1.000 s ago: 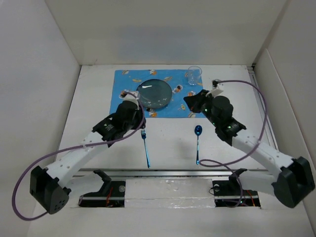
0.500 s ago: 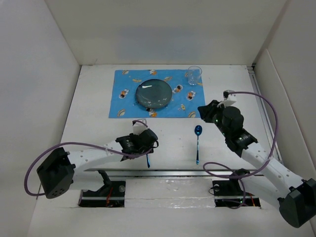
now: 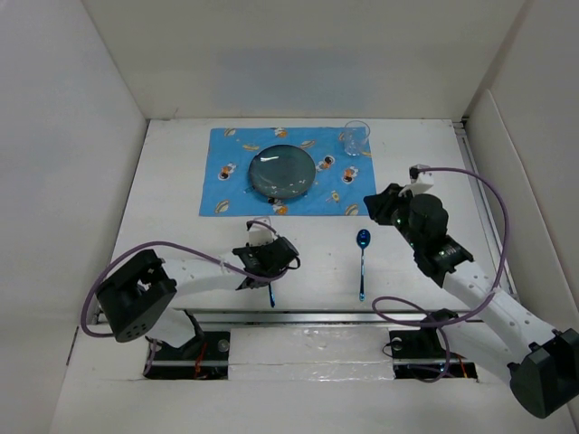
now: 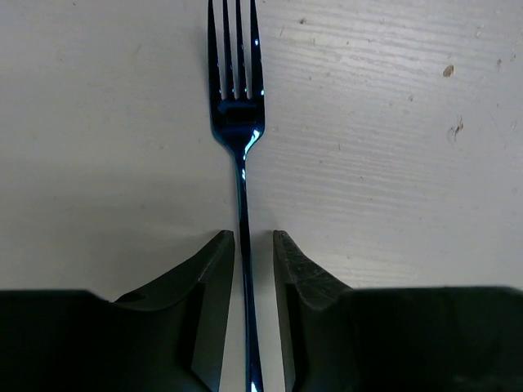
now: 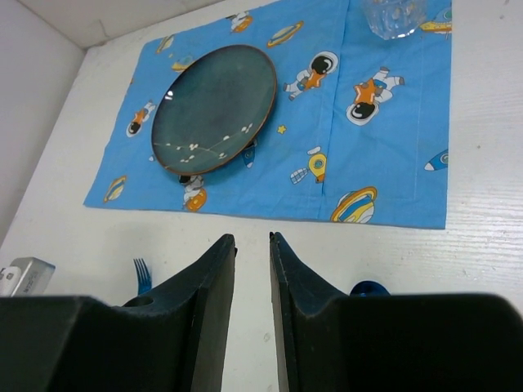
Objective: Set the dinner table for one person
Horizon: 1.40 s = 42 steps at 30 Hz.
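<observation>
Left wrist view: left gripper [image 4: 252, 235], back from plate [image 3: 282, 172] at 12 o'clock, straddled fork [image 4: 237, 122] handle, jaws slightly apart, so pickup was likely next; right gripper [image 5: 252, 238] ajar, empty.

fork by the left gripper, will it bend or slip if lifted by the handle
The fork looks like glossy blue metal, so probably stiff. Its thin handle may slip or swivel in the left gripper. Lying flat on the table, it should slide rather than roll.
</observation>
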Available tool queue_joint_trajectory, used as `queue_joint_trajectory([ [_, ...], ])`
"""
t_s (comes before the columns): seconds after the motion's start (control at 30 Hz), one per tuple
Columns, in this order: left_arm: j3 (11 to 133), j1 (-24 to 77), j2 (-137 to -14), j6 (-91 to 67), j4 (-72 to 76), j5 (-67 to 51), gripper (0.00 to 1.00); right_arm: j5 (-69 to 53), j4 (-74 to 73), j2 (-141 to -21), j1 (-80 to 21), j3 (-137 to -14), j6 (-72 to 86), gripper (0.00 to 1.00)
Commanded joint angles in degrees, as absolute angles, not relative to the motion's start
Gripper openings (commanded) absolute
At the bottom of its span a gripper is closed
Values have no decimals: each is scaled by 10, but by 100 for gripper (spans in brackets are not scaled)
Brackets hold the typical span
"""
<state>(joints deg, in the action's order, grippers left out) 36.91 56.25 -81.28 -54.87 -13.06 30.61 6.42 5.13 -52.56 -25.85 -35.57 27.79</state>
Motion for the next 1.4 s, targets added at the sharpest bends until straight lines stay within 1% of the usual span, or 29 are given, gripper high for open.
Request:
queue_joint_trajectory([
  [0.0, 365, 550, -827, -555, -141, 317, 23, 67, 68, -518, -255, -364, 264, 30],
  [0.03, 364, 550, -832, -555, -141, 318, 22, 66, 62, -517, -255, -368, 264, 29],
  [0.17, 366, 555, -852, -561, -158, 322, 13, 97, 60, -505, -255, -365, 259, 30],
  [0.2, 366, 555, -853, -560, -158, 323, 13, 97, 54, -505, -255, -365, 259, 30],
  [0.23, 367, 561, -858, -559, -167, 330, 8, 96, 47, -504, -255, -367, 259, 30],
  [0.33, 381, 561, -870, -549, -185, 327, 0, 105, 48, -490, -255, -366, 260, 30],
  [0.5, 414, 573, -852, -539, -225, 356, 0, 99, 47, -477, -255, -360, 262, 30],
  [0.63, 472, 573, -788, -501, -267, 419, 0, 90, 55, -485, -250, -359, 262, 30],
  [0.73, 521, 528, -764, -438, -244, 418, 0, 94, 50, -487, -250, -360, 260, 30],
  [0.77, 531, 513, -761, -392, -228, 414, 0, 94, 57, -488, -250, -356, 259, 30],
  [0.8, 551, 479, -759, -369, -208, 411, 0, 91, 59, -489, -244, -356, 259, 30],
  [0.87, 569, 437, -768, -315, -145, 374, 0, 82, 58, -490, -243, -358, 260, 30],
  [0.9, 594, 395, -776, -275, -131, 360, 0, 83, 58, -491, -243, -357, 260, 30],
  [1.0, 670, 325, -855, -202, -116, 292, 0, 96, 69, -510, -243, -352, 258, 30],
  [1.03, 692, 284, -873, -179, -113, 255, 0, 93, 63, -513, -243, -356, 258, 30],
  [1.07, 728, 270, -893, -158, -111, 249, 0, 91, 55, -516, -243, -362, 256, 30],
  [1.13, 762, 244, -949, -94, -105, 256, 0, 91, 56, -516, -238, -361, 255, 30],
  [1.17, 819, 233, -990, -68, -115, 264, 0, 84, 74, -514, -238, -353, 256, 30],
  [1.2, 819, 233, -1011, -68, -115, 264, 0, 83, 74, -515, -238, -352, 256, 30],
  [1.27, 865, 226, -1043, -48, -133, 259, 0, 68, 74, -518, -238, -354, 254, 30],
  [1.37, 883, 221, -1083, -19, -113, 256, 0, 76, 65, -521, -238, -358, 253, 30],
])
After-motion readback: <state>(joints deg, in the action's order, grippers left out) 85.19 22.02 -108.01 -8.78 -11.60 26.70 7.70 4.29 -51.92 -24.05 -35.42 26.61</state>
